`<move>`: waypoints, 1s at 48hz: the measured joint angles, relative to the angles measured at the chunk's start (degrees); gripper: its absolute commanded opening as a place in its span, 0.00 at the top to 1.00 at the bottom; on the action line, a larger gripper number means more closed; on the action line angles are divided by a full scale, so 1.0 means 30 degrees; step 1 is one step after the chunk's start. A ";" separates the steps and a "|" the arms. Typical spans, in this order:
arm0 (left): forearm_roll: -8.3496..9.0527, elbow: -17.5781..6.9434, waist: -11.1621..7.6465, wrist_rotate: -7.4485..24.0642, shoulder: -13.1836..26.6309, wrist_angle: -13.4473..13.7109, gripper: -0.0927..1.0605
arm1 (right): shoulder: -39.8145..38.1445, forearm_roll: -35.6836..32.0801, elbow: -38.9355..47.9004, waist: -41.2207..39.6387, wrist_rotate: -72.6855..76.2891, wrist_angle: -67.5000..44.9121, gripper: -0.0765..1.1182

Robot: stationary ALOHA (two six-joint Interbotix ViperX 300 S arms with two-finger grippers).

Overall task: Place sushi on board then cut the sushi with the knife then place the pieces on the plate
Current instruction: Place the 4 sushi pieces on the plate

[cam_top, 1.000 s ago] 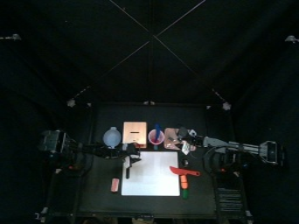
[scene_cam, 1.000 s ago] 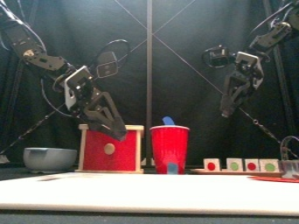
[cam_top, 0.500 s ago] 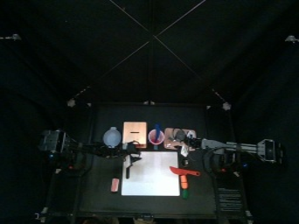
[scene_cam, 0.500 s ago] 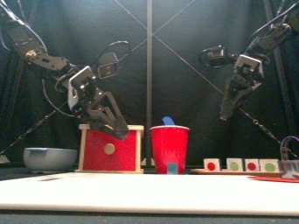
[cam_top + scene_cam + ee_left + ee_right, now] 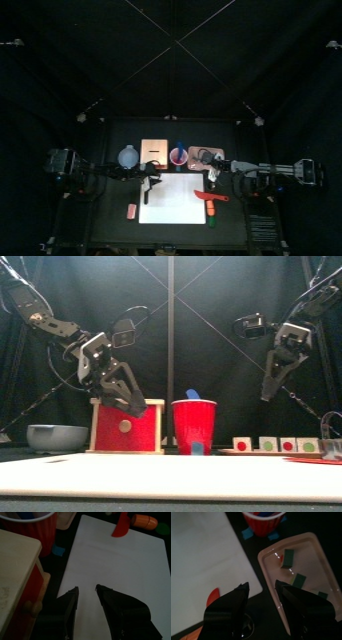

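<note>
Where sushi blocks (image 5: 288, 558) lie, the pink tray (image 5: 312, 562) is round-cornered.

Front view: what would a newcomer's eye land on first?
The red cup with a blue knife standing in it, centre back, next to the wooden box with a red drawer front. Both arms hang in the air: left gripper beside the box, right gripper higher at the right. Below that one, a row of sushi pieces; the white cutting board fills the foreground.
</note>
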 measured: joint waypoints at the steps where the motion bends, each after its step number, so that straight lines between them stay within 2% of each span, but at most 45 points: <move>1: 0.0000 -0.0029 0.0029 0.0000 0.0000 0.0029 0.27 | -0.0059 0.0059 0.0146 0.0176 -0.0029 -0.0029 0.25; 11: -0.0088 0.0000 0.0029 -0.0029 0.0381 0.0176 0.27 | -0.0146 0.0264 0.1436 0.1143 0.0029 0.0000 0.25; 23: -0.0615 0.0117 -0.0029 -0.0059 0.0791 0.2080 0.27 | -0.0293 0.0469 0.1172 0.1143 0.0000 -0.0352 0.25; 30: -0.0586 0.0088 -0.0029 0.0059 0.0791 0.2461 0.27 | -0.0322 0.0586 0.0879 0.0967 0.0000 -0.0439 0.25; 40: 0.0469 -0.0059 0.0146 0.0088 0.0791 0.2139 0.27 | -0.0322 0.0703 0.0586 0.0938 0.0000 -0.0732 0.25; 44: 0.0879 -0.0410 0.0234 0.0088 0.0791 0.2021 0.27 | -0.0322 0.0732 0.0439 0.0938 0.0029 -0.0762 0.25; 48: 0.1582 -0.0850 0.0293 0.0088 0.0762 0.2021 0.27 | -0.0293 0.0732 0.0264 0.0938 0.0000 -0.0820 0.25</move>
